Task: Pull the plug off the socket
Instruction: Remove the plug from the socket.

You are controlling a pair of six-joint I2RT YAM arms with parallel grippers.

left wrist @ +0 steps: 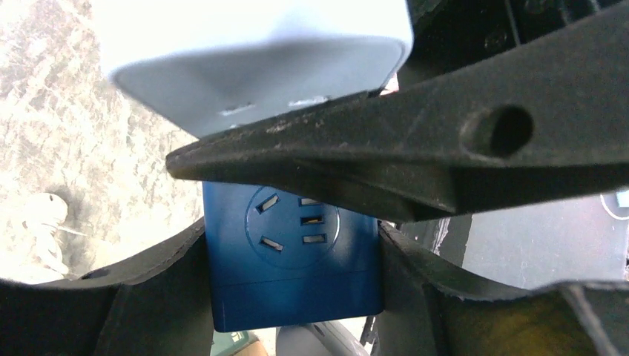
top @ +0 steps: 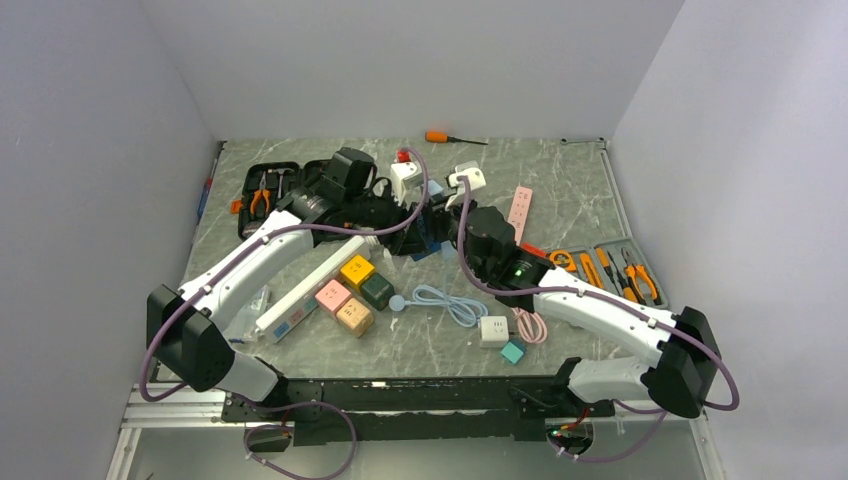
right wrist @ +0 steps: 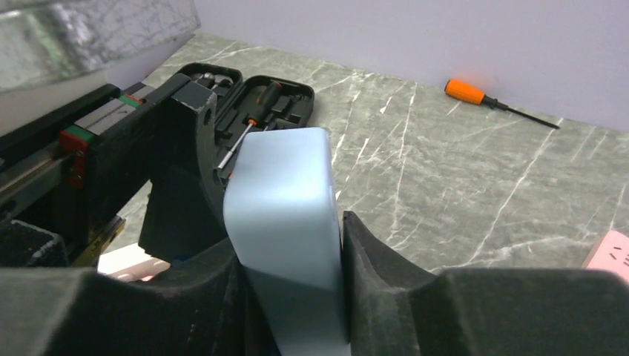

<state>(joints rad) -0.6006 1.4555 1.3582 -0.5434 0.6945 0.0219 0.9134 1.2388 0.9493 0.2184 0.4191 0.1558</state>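
1. Black fingers of the left gripper are pressing on both sides of the dark blue socket. The jaws are standing partway open around it, and one empty outlet face is pointing at the wrist camera.
2. Opposite it, the right gripper is clamping the pale plug between its pads, likewise partway open. The plug is sitting just above the socket, and one right finger is crossing the joint, so I cannot tell whether the pins are seated.
3. Pulling at a slant is likely risking bent or jammed pins. Smooth plastic sides could be slipping from either grip, dropping socket or plug onto the table.
4. Both arms are reaching forward and inward, their wrists meeting tip to tip over mid-table.
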